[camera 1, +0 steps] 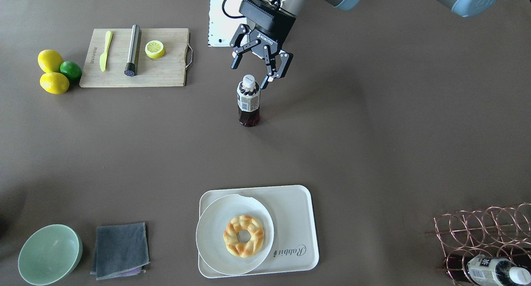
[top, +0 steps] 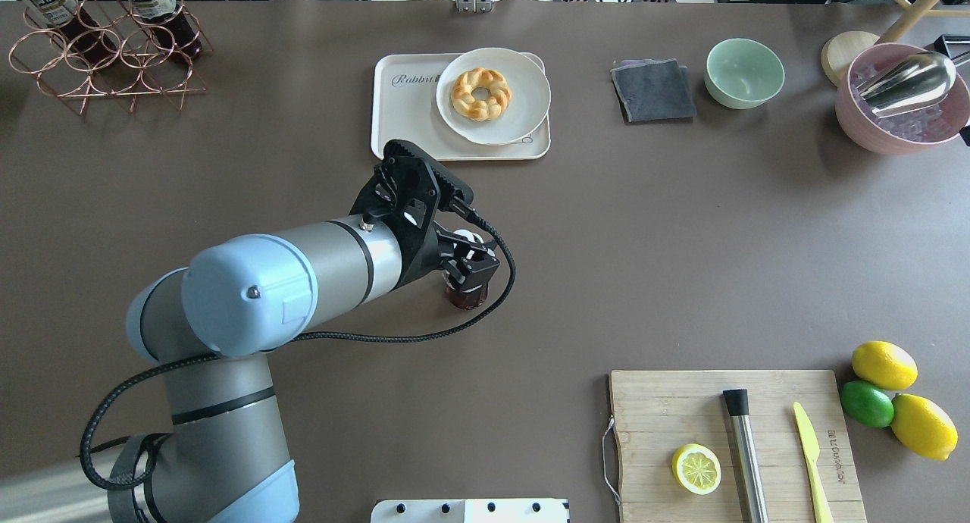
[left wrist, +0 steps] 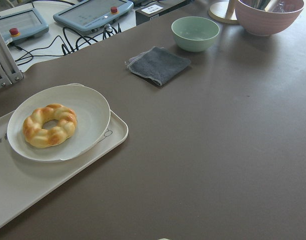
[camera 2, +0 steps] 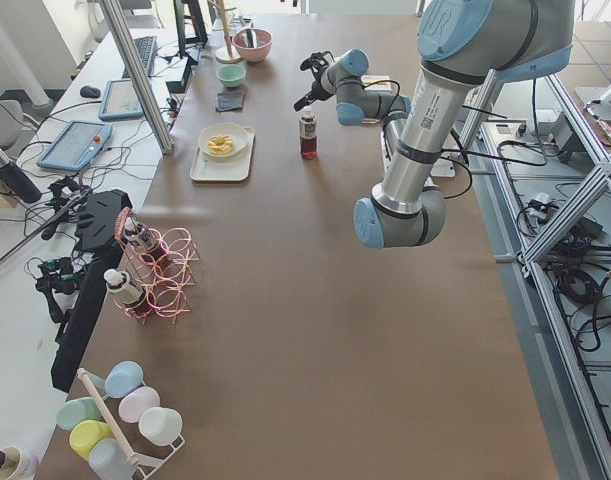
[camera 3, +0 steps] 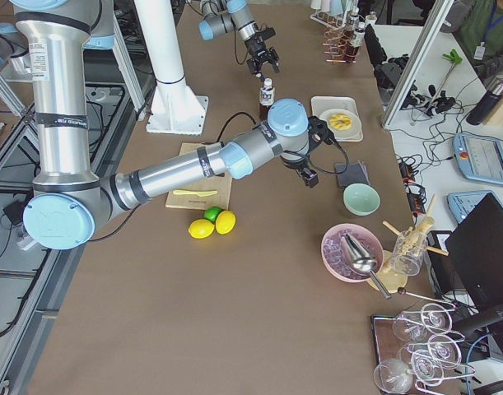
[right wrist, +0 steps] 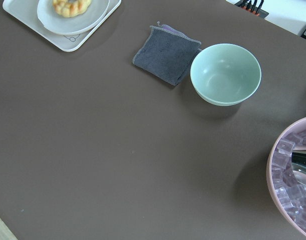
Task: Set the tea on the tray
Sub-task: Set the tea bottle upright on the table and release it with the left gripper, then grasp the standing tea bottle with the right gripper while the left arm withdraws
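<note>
The tea is a small bottle of dark liquid with a white cap. It stands upright on the bare table, well apart from the tray. My left gripper is open and empty. It hangs just over the bottle's cap, one finger to each side, and also shows from overhead. The cream tray with "Rabbit" lettering carries a white plate with a ring pastry. My right gripper shows only in the exterior right view, above the table near the grey cloth. It is open.
Look-alike bottles lie in a copper wire rack. A grey cloth and a green bowl lie beside the tray. A cutting board holds a knife, a metal rod and a lemon half. Lemons and a lime lie beside it. A pink ice bowl stands further off.
</note>
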Available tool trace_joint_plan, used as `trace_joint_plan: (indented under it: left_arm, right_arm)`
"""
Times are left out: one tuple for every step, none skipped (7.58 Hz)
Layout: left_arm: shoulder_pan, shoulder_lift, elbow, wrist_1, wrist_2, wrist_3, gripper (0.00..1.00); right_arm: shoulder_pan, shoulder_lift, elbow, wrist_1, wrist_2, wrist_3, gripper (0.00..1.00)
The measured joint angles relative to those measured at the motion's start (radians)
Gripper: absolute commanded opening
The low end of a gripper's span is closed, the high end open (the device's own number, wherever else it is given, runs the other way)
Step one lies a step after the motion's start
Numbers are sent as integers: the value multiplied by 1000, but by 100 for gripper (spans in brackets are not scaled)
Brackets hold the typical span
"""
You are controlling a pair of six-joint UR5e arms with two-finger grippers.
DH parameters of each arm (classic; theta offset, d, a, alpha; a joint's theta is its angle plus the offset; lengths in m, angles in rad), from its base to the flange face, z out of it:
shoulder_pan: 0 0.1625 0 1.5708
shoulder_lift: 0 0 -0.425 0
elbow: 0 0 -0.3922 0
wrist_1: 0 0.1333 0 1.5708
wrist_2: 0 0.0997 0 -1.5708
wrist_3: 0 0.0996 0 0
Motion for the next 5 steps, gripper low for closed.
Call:
trace_joint_plan:
  left_arm:
    - [-70,5,-7,4,-103,-6,97]
    - [-163,23,-10,9,-236,-10,97]
    - [-253,56,-10,12,-359,-20,97]
    - [-353,101,-7,13,-505,-73,97]
    - [-463,162,-5,13,-670,-128,99]
  right_arm:
    - [-17,23,2,1,-1,40,100]
    - [-47,58,5,1,-5,93,99]
    - [-83,100,7,1,-9,153,99]
    - [-126,158,10,2,-18,245,100]
    - [-186,219,20,3,-63,347,100]
